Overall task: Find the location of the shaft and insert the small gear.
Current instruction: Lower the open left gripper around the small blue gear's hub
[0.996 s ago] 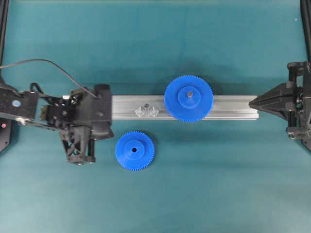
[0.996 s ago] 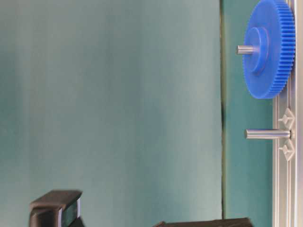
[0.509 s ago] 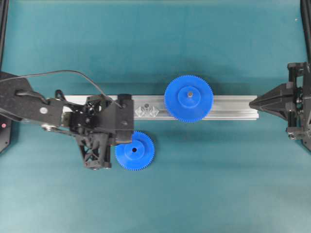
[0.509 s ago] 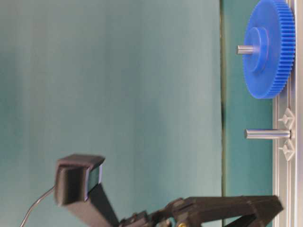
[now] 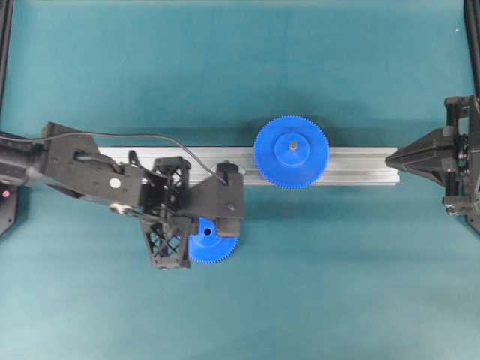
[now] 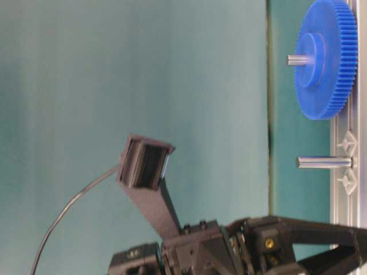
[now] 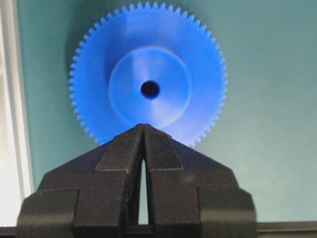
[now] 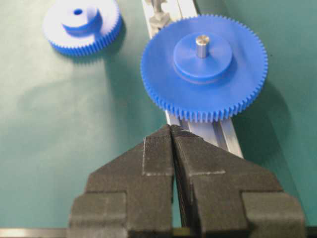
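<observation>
The small gear (image 7: 148, 69) lies flat on the teal mat just in front of the rail, blue with a dark centre hole; it also shows far off as the small gear (image 8: 81, 25). My left gripper (image 7: 144, 126) is shut and empty, its tips over the gear's near rim; from overhead the left gripper (image 5: 193, 232) covers most of the small gear (image 5: 214, 251). The shaft (image 6: 324, 162) stands on the rail between two clear pieces; from overhead my arm hides it. My right gripper (image 8: 171, 128) is shut and empty at the rail's right end, seen from overhead as the right gripper (image 5: 390, 159).
The large blue gear (image 5: 291, 152) sits on its own grey pin on the aluminium rail (image 5: 352, 165), right of the shaft. Black frame posts stand at the left and right edges of the teal mat.
My left arm has swung right along the rail and now hangs over the small gear, hiding the shaft from overhead. The right arm and both gears have not moved.
</observation>
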`<state>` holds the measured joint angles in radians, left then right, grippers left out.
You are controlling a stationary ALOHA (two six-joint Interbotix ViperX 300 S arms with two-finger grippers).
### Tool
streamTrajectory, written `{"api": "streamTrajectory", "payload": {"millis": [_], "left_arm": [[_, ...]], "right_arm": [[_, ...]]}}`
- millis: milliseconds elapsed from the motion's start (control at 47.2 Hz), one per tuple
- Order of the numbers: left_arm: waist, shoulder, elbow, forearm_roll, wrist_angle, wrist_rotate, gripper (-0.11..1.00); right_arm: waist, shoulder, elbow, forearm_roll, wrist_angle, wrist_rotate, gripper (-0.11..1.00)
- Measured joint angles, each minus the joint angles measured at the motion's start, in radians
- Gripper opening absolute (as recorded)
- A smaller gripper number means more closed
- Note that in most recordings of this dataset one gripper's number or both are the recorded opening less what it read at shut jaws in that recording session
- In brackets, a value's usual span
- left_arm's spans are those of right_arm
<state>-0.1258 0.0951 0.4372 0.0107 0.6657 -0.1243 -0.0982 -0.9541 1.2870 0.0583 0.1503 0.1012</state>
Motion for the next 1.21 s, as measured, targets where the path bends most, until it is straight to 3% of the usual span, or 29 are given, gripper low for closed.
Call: {"api": "streamTrajectory", "payload": {"millis": [466,1060,1208], "left_arm": [[-0.008,0.061,-0.089,0.002,0.069,0.048,0.01],[-0.008,0.080,-0.106,0.002,0.074,0.077,0.01],[-0.008,0.083,-0.107,0.002,0.091,0.086,0.06]], "right_arm": [[0.000,-0.002,0.014,0.000,0.000,0.000,0.03],[0.000,-0.002,0.017,-0.002,0.000,0.000,0.03],[0.000,-0.002,0.021,0.000,0.000,0.000,0.03]]}}
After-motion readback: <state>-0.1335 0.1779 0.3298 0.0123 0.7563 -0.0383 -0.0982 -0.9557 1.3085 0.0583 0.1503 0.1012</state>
